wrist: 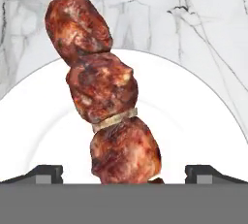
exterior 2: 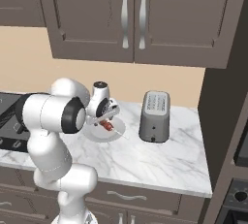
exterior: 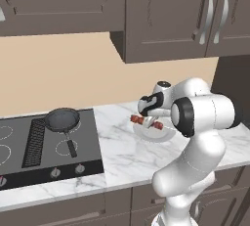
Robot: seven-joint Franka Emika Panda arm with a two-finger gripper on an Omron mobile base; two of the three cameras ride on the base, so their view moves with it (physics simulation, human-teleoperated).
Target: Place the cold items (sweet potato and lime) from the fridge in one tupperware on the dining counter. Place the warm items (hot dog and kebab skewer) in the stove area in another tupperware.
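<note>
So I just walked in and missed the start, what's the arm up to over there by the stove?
The arm has its gripper lowered over a white plate on the marble counter, right of the cooktop. A kebab skewer lies on the plate, and the open fingertips sit either side of its middle, not yet closed on it. A pan rests on the cooktop and a toaster stands further right.

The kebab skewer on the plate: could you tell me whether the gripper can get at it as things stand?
Probably yes. The gripper hangs just over the kebab skewer on the white plate, fingers spread either side, nothing between.
</note>
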